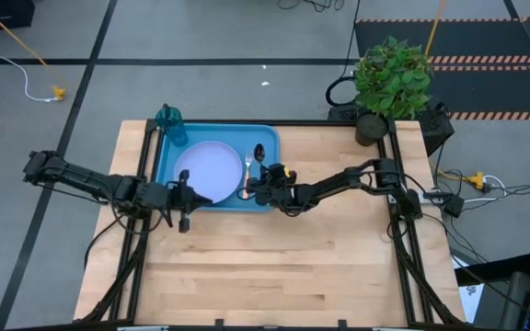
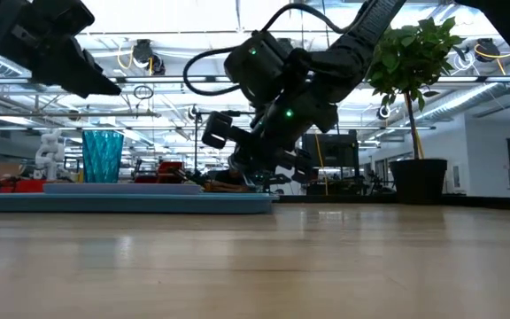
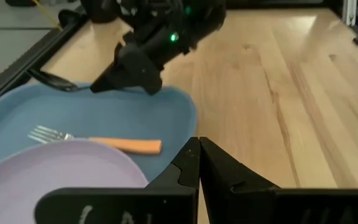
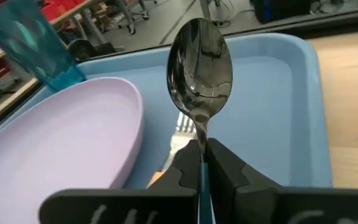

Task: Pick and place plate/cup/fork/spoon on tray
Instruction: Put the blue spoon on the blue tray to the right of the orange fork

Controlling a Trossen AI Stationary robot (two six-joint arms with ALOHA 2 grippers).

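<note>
The blue tray lies at the table's far left. On it lie the lavender plate and the orange-handled fork, with the fork beside the plate's right rim. The teal cup stands upright in the tray's far left corner. My right gripper is over the tray's right part, shut on the spoon. My left gripper is shut and empty, at the tray's near edge by the plate's near rim. My right gripper pinches the spoon's thin light-blue handle between its two fingertips. The fingers lie along the spoon, coming from the table's near right. The shiny bowl sticks out ahead toward the tray's far side, over the tray floor. I cannot tell whether it touches the tray.
A potted plant stands at the table's far right corner. Bare wooden tabletop stretches across the near half and the right side. The right arm reaches across the table's middle from the right.
</note>
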